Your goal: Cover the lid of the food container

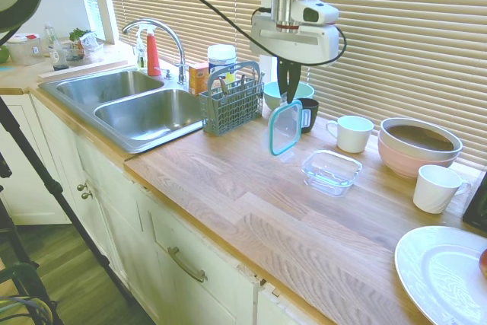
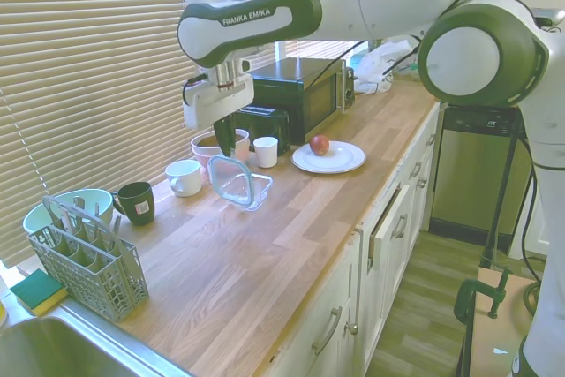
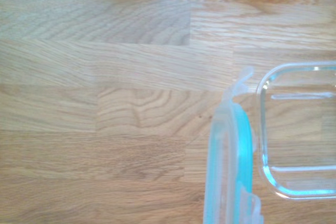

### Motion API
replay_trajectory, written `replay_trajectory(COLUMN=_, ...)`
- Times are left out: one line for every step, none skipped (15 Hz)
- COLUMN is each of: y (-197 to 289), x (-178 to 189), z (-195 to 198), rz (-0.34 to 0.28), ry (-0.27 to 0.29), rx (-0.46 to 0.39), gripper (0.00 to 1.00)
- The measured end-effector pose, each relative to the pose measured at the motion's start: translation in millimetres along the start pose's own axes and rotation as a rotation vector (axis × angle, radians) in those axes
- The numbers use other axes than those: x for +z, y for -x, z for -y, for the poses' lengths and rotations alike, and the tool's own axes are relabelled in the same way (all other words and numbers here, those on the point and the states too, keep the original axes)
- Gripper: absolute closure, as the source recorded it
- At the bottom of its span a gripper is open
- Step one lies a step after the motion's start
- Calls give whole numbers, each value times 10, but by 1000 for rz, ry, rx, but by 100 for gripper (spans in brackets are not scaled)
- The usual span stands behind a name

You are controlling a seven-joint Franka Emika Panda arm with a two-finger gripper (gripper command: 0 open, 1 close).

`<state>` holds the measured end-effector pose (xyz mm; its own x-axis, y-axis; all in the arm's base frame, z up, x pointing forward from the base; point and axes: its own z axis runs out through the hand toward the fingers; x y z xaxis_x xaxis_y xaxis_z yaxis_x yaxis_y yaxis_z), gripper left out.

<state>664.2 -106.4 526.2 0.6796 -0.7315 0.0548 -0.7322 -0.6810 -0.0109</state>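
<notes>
The gripper (image 1: 289, 99) pinches the lid (image 1: 284, 129) by its top edge, so it hangs upright above the wooden counter (image 1: 251, 211), just beside the empty food container (image 1: 331, 171). Only the wrist view shows the lid's teal rim (image 3: 227, 171) edge-on beside the container's corner (image 3: 273, 129).

Grey cutlery basket (image 1: 232, 101) beside steel sink (image 1: 144, 112) — white mugs (image 1: 351, 133), pink bowl (image 1: 417, 147), white plate (image 1: 444, 273)

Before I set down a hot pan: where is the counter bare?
Bare wood runs along the front edge, between the utensil basket and the white plate, in front of the food container. By the blinds, mugs and bowls crowd it.
</notes>
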Motion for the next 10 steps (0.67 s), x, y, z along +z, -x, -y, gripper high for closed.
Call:
replay_trajectory(y=-33, x=9, z=-38, rz=2, ry=-1, rx=1, gripper=100)
replay_trajectory(y=-65, x=25, z=-73, rz=4, ry=0, rx=0, gripper=100)
replay_trajectory(y=-93, x=40, z=-106, rz=6, ry=2, rx=-1, gripper=100)
replay_trajectory(y=-125, x=56, z=-142, rz=8, ry=2, rx=-1, gripper=100)
replay_trajectory(y=-161, x=70, z=-185, rz=10, ry=2, rx=1, gripper=100)
replay_trajectory(y=-195, x=82, z=-226, rz=12, ry=0, rx=5, gripper=100)
replay_trajectory(y=-229, x=91, z=-267, rz=15, ry=-4, rx=7, gripper=100)
replay_trajectory(y=-262, x=96, z=-308, rz=16, ry=-9, rx=7, gripper=100)
replay_trajectory(y=-296, x=98, z=-356, rz=18, ry=-13, rx=9, gripper=100)
replay_trajectory(y=-333, x=96, z=-411, rz=21, ry=-19, rx=12, gripper=100)
